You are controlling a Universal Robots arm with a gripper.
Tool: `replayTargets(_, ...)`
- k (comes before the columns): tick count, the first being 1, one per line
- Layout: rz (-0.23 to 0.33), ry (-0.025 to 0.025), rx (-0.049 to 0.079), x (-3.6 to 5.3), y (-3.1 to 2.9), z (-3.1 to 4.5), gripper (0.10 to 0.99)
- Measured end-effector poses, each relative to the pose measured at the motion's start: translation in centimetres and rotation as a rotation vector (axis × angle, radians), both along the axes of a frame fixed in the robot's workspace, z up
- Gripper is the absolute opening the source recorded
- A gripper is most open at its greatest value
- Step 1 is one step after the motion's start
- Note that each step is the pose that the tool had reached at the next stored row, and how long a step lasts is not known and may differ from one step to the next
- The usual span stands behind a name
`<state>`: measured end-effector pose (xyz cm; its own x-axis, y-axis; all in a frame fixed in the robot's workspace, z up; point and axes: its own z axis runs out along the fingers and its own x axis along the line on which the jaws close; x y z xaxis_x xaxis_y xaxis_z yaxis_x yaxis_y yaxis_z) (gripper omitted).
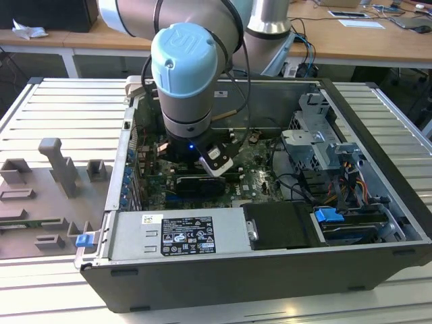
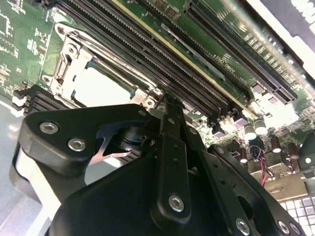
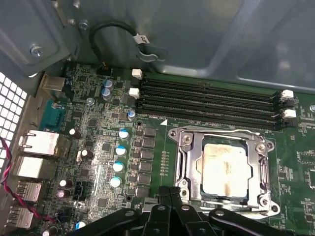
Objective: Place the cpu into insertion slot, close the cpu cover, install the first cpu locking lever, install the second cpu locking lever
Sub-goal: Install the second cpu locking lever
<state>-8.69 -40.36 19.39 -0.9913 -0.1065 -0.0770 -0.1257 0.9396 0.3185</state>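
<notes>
Inside an open grey computer case (image 1: pixel 378 202) lying on its side on a slatted metal table (image 1: pixel 54 290), a robot arm (image 1: pixel 185 74) with a pale blue joint cap reaches down toward the green motherboard (image 3: pixel 98 147). Using the insertion slot (image 3: pixel 184 162) as the landmark: the cpu (image 3: pixel 224 169), a pale silvery-beige square with some brownish staining, sits flat within the slot, and the cpu cover (image 3: pixel 256 162), a silver-grey metal frame with a window cut-out, lies closed down over it so the chip's face shows through the window. Long black memory slots (image 3: pixel 206 101) with white end clips run just beside one edge of the slot. Small silver and blue-topped capacitors (image 3: pixel 118 167) stand near its other side, with metal rear ports (image 3: pixel 37 147) beyond them at the board's edge. The gripper (image 3: pixel 170 196), black with visible screws and linkages, hangs close above the rim of the slot in both wrist views, its narrow fingers (image 2: pixel 170 118) pressed together with no gap and nothing between them. A looped black cable (image 3: pixel 115 29) hangs from the grey case wall past the memory slots. Grey plastic fixtures (image 1: pixel 57 169) rest on the table right beside the case.
</notes>
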Motion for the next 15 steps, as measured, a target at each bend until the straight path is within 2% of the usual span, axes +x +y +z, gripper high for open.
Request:
replayTargets(3, 0.000, 0.0000, 0.000, -0.04, 0.00, 0.05, 0.106)
replayTargets(8, 0.000, -0.0001, 0.000, -0.06, 0.01, 0.77, 0.106)
replayTargets(9, 0.000, -0.0001, 0.000, -0.06, 0.04, 1.59, 0.106)
replayTargets(12, 0.000, -0.0001, 0.000, -0.06, 0.04, 2.64, 0.106)
replayTargets(14, 0.000, -0.0001, 0.000, -0.06, 0.05, 3.13, 0.106)
replayTargets(15, 0.000, -0.0002, 0.000, -0.06, 0.05, 3.13, 0.106)
